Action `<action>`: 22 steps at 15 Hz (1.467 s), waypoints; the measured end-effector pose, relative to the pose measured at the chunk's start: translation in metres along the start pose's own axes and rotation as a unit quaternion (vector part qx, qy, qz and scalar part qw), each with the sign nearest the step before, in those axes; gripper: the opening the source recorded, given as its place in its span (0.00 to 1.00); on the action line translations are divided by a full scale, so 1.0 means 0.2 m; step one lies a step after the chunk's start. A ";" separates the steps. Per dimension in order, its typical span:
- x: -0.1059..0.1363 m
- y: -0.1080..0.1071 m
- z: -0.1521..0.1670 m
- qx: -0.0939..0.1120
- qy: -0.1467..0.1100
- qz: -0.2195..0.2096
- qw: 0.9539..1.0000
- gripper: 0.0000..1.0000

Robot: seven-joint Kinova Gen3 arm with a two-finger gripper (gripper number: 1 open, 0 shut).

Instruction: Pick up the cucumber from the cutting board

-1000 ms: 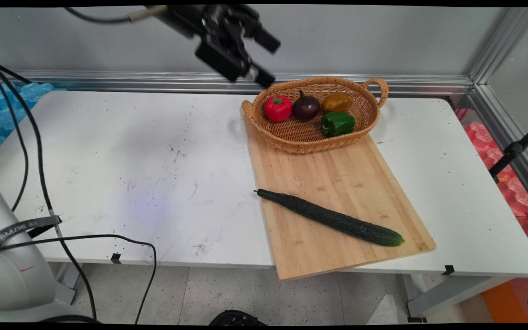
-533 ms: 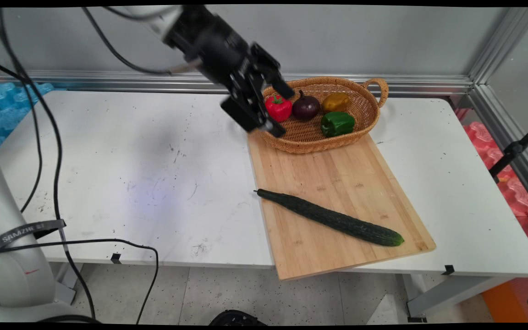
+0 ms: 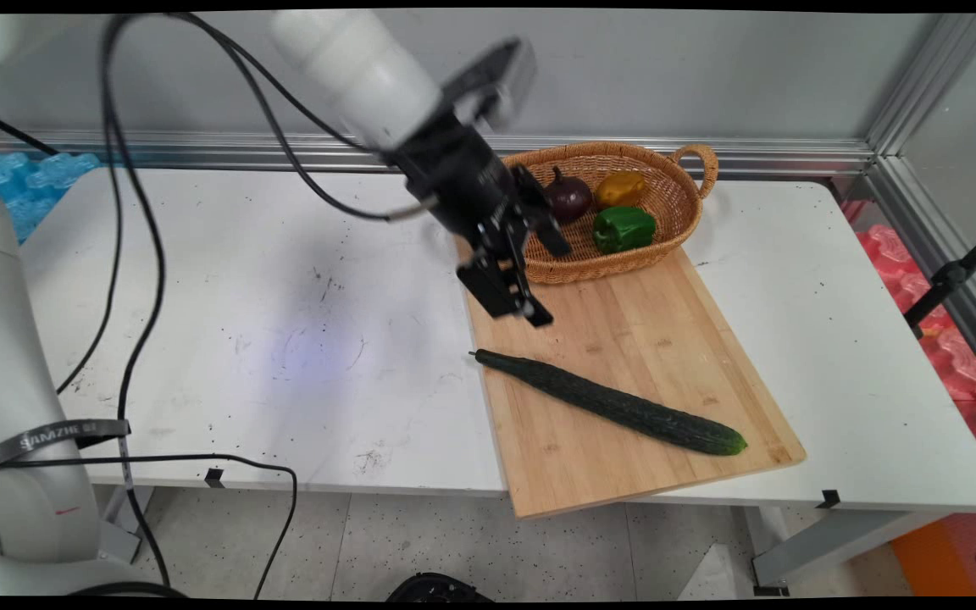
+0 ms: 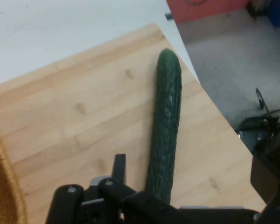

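Observation:
My black gripper hangs open and empty above the far left part of a wooden cutting board, just in front of a wicker basket. A long dark green cucumber lies diagonally on the board, below and in front of the gripper, apart from it. In the hand view the cucumber runs up the board from between the open gripper's fingers, and the basket's edge shows at the left. The arm hides the basket's left side.
The basket holds a dark purple onion, a yellow pepper and a green pepper. The board overhangs the table's near edge. Black cables hang at the left. A metal rail runs along the back wall.
The gripper has come down and toward the near side, from high above the basket's left rim to well above the board. It now hides the red vegetable in the basket. Nothing else moved.

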 end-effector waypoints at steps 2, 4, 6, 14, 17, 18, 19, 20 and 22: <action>0.01 -0.01 0.12 -0.009 -0.014 0.006 1.000 1.00; 0.01 -0.01 0.24 -0.018 -0.027 0.010 0.999 1.00; 0.01 -0.01 0.33 -0.024 -0.036 0.012 0.999 1.00; 0.02 -0.04 0.65 -0.039 -0.065 0.022 0.997 1.00; 0.03 -0.05 0.75 -0.044 -0.074 0.027 0.996 1.00; 0.03 -0.05 0.79 -0.045 -0.078 0.029 0.996 1.00; 0.03 -0.05 0.82 -0.046 -0.081 0.031 0.995 1.00; 0.03 -0.06 0.83 -0.047 -0.083 0.032 0.995 1.00; 0.03 -0.06 0.87 -0.048 -0.087 0.035 0.994 1.00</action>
